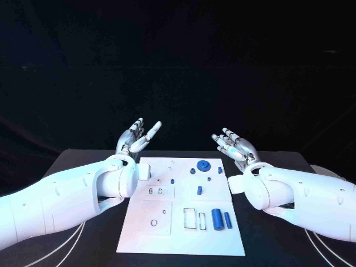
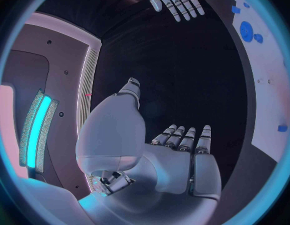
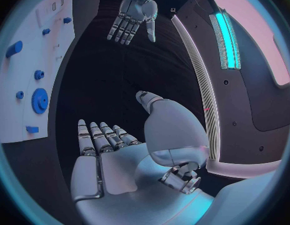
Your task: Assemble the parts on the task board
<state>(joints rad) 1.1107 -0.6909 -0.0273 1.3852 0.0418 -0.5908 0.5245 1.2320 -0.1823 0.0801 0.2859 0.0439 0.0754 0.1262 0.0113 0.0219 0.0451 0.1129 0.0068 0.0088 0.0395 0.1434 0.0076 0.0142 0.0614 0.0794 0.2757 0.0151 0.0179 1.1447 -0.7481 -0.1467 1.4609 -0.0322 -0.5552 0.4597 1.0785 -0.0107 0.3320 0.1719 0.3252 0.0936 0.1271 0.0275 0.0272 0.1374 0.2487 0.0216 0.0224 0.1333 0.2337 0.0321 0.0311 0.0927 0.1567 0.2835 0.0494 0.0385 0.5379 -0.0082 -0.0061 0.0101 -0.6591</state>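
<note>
The white task board [image 1: 166, 233] lies in the middle of the black table. On it are a round blue gear [image 1: 203, 164], small blue pieces beside it, a short blue peg [image 1: 199, 190] and two blue cylinders [image 1: 221, 219] near the front right. My left hand [image 1: 139, 136] is raised beyond the board's far left corner, fingers spread, holding nothing. My right hand [image 1: 232, 144] is raised beyond the far right corner, likewise spread and empty. In the left wrist view my left hand [image 2: 182, 155] is bare-palmed, with the board [image 2: 269, 85] alongside. The right wrist view shows my right hand [image 3: 120, 155] empty and the gear [image 3: 39, 101].
Black table [image 1: 90, 161] surrounds the board, with white cables [image 1: 70, 245] curving along the front left and front right. Both white forearms flank the board's sides. The board has several slots and holes on its left half.
</note>
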